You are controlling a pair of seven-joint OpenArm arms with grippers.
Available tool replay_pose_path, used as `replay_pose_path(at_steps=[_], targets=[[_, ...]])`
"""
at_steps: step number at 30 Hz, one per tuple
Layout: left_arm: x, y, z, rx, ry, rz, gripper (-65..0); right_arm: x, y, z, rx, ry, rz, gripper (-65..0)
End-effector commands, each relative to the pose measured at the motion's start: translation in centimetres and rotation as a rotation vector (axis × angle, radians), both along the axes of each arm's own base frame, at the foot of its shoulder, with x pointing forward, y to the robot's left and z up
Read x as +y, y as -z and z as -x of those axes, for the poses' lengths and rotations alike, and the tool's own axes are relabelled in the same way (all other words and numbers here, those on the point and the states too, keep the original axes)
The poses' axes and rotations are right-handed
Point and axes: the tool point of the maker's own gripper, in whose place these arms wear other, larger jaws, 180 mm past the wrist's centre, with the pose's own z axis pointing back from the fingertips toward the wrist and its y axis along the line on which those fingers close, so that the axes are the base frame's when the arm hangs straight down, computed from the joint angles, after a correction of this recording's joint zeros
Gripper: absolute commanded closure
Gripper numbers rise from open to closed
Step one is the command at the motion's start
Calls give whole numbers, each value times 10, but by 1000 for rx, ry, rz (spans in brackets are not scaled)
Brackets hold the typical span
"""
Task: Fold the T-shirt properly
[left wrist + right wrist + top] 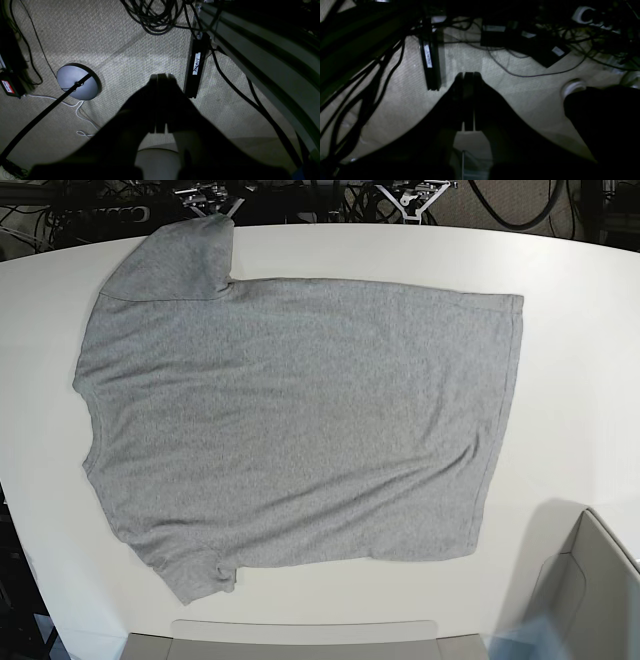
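One T-shirt point(300, 420) lies flat, plain side up, on the table point(580, 360).

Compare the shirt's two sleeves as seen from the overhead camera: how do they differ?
On the T-shirt, the far sleeve lies spread out flat, its full shape showing, and reaches the table's back edge. The near sleeve is bunched and partly tucked in, so it looks much smaller, and it sits on open tabletop short of the front edge. Both are the same plain heather grey and sit at the shirt's left end in this view.
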Motion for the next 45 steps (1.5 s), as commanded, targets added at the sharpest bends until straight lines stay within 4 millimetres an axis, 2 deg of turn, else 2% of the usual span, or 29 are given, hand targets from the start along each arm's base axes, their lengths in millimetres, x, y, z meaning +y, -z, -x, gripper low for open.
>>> replay_pose_path(at_steps=[1,6,11,16,22,24,26,28,30,31,33,34,36,38,41,45], targets=[[4,0,5,-9,5,-6,-2,2,0,7,5,7,-6,-1],[15,-5,11,-136,25,-26,-2,2,-2,17,-98,11,-15,-1],[14,-22,21,-337,62,-31,-2,-2,-13,26,-283,14,-25,0],[10,-53,32,-568,104,-31,-2,-12,-36,38,-486,10,-26,0],[3,-108,47,-857,151,-23,-3,-9,-80,58,-735,14,-52,-1],[1,-124,53,-926,162,-21,-4,-9,-86,74,-729,15,-55,-1],[2,-125,66,-898,159,-24,-4,-13,-88,82,-723,9,-49,-1],[2,-131,70,-914,163,-25,-4,-16,-93,96,-710,6,-45,-1],[4,-138,75,-932,166,-31,-4,-17,-102,100,-739,34,-34,-1],[4,-143,74,-954,169,-34,-4,-17,-108,103,-759,51,-32,-1],[6,-159,77,-1000,178,-40,-4,-13,-129,98,-839,84,-44,-1],[6,-168,72,-1038,183,-44,-4,-10,-140,95,-878,96,-52,-1],[7,-193,67,-1119,196,-53,-4,-1,-171,86,-970,119,-81,-2],[7,-219,61,-1192,207,-60,-4,9,-202,76,-1037,133,-116,-2],[7,-255,44,-1309,222,-72,-4,19,-236,56,-1076,173,-148,-2],[6,-297,22,-1435,235,-83,-4,15,-281,26,-1113,220,-188,-2]])
